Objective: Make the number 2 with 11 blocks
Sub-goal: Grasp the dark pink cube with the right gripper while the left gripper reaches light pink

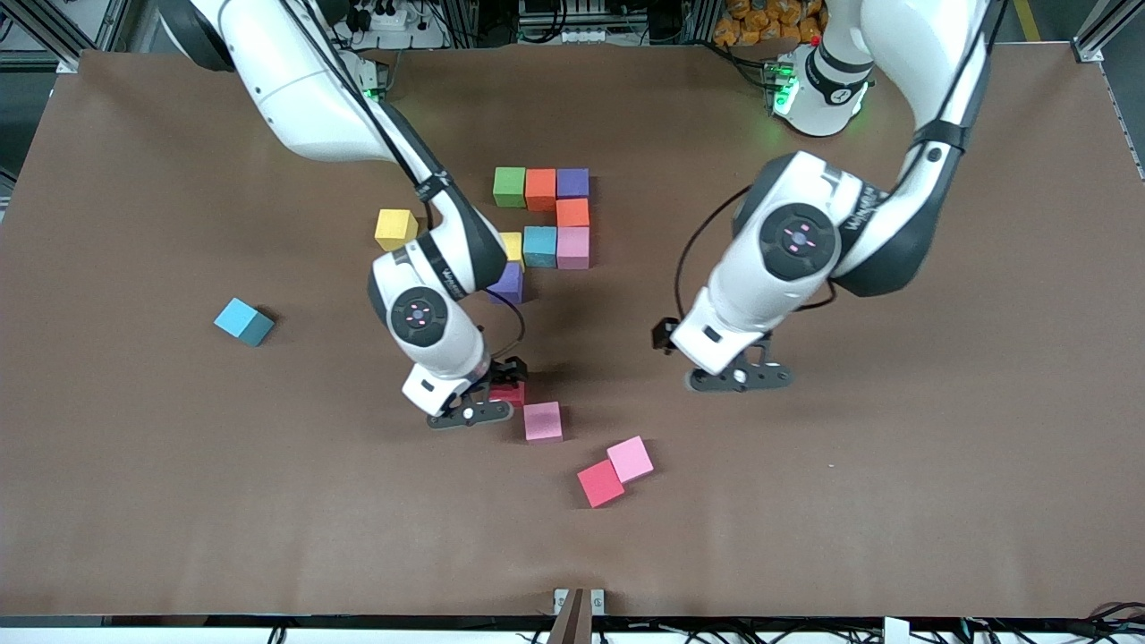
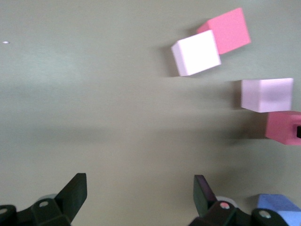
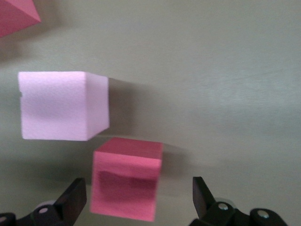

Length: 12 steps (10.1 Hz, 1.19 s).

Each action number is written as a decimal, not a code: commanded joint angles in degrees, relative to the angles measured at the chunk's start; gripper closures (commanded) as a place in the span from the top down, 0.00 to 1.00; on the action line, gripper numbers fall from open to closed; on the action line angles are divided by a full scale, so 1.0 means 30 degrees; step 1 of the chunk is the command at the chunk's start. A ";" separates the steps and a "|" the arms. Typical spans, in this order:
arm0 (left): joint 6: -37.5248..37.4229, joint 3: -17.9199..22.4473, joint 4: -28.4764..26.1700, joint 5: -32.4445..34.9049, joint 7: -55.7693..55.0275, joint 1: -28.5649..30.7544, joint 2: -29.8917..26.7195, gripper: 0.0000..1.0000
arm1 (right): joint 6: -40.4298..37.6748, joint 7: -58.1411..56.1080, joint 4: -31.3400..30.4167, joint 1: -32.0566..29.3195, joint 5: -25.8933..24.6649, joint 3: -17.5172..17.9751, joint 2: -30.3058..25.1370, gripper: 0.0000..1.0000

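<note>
Matte foam-like cubes with sharp edges are sitting on a brown, felt-like table [image 1: 143, 501]. The partial number 2 [image 1: 544, 224] is lying as a cluster of flush cubes: a green block [image 1: 509, 186], an orange block [image 1: 540, 189] and a purple block [image 1: 572, 182] in a row, a second orange block [image 1: 572, 213] below the purple one, then a pale pink block [image 1: 573, 248] and a light blue block [image 1: 539, 246].

A yellow cube and another purple block [image 1: 510, 284] in that cluster are showing only in part, as the right arm's forearm is covering them.

The right gripper [image 1: 490, 398] is hanging low with its fingers [image 3: 71, 200] spread wide, and a red block [image 3: 126, 178] is sitting between them; whether the pads are touching it cannot be made out. In the front view only a sliver of this block is showing. Just beside the fingers a pink block [image 1: 543, 422] is resting on the table.

The left gripper [image 1: 741, 377] is hovering over bare table, tilted wrist pointing down, its fingers [image 2: 75, 194] also spread and holding nothing.

Off from both grippers, a touching pair, a red cube [image 1: 600, 484] and a pink cube [image 1: 630, 459], is lying skewed. A loose yellow block [image 1: 395, 229] and a lone blue block [image 1: 243, 321] are sitting toward the right arm's end.
</note>
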 commanded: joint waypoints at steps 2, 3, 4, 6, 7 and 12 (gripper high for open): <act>-0.1330 0.0091 -0.0446 -0.0221 0.1887 0.0724 -0.0426 1.00 | -0.0337 0.1251 0.1397 0.0387 0.0203 -0.0123 0.1234 1.00; -0.1651 0.0062 -0.0474 -0.0221 0.1951 0.1220 -0.0426 1.00 | -0.0337 0.1222 0.1397 0.0387 0.0174 -0.0123 0.1381 1.00; -0.1857 0.0062 -0.0474 -0.0192 0.1951 0.1254 -0.0397 1.00 | -0.0337 0.1193 0.1397 0.0387 0.0115 -0.0123 0.1411 1.00; -0.1976 0.0062 -0.0416 -0.0221 0.1951 0.1255 -0.0426 1.00 | -0.0337 0.1018 0.1309 0.0387 -0.0060 -0.0153 0.1441 0.98; -0.1976 -0.0025 -0.0416 -0.0250 0.1893 0.1225 -0.0426 1.00 | -0.0337 0.1075 0.1280 0.0445 -0.0061 -0.0153 0.1441 0.29; 0.0733 -0.0114 -0.0328 -0.0308 0.4660 0.0903 0.0654 1.00 | -0.0426 0.1164 -0.1664 0.0681 0.0056 -0.0240 -0.1476 0.00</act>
